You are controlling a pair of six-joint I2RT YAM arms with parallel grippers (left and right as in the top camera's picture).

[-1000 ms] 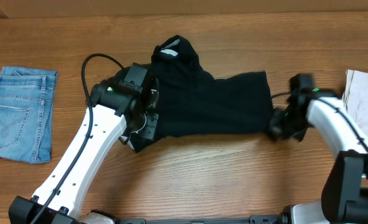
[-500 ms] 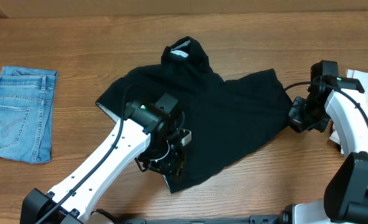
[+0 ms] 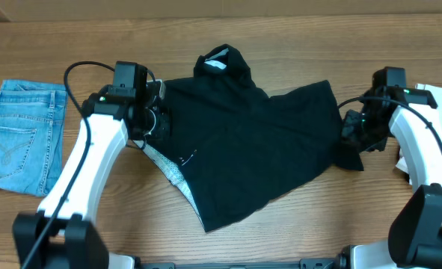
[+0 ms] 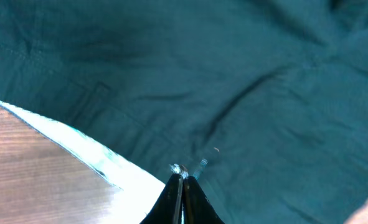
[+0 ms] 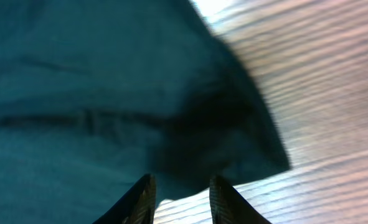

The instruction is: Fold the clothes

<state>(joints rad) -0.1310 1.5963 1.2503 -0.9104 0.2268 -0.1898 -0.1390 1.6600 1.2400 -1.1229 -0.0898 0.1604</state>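
The black garment (image 3: 258, 142) lies unfolded and rumpled across the middle of the frame. Its neck is bunched at top centre, showing a small white label (image 3: 217, 64). Along its lower-left edge the fabric is turned back, baring a pale strip (image 3: 168, 170).

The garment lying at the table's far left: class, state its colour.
Light blue; these denim jeans show best in the overhead view.

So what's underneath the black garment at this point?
Only the wooden table shows around the black garment, plus a pale strip along its lower-left edge. Whatever lies beneath the spread fabric is covered.
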